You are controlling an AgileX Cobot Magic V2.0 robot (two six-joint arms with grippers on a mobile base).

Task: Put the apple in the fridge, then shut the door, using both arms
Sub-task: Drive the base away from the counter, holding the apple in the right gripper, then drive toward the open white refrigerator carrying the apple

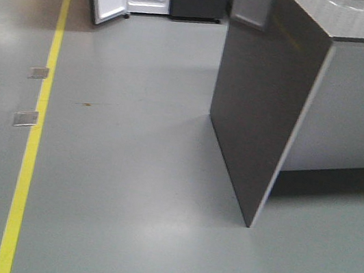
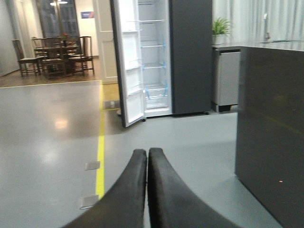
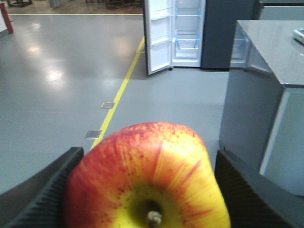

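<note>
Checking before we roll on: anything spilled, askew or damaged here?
Nothing serious. The fridge door stands open; the apple sits squarely between the right jaws. Only oddity: a small brownish mark on the floor near the yellow line.

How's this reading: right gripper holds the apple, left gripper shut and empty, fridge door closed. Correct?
No: the fridge door stands open, as the left wrist view shows. The right gripper holds the apple; the left gripper is shut and empty.
</note>
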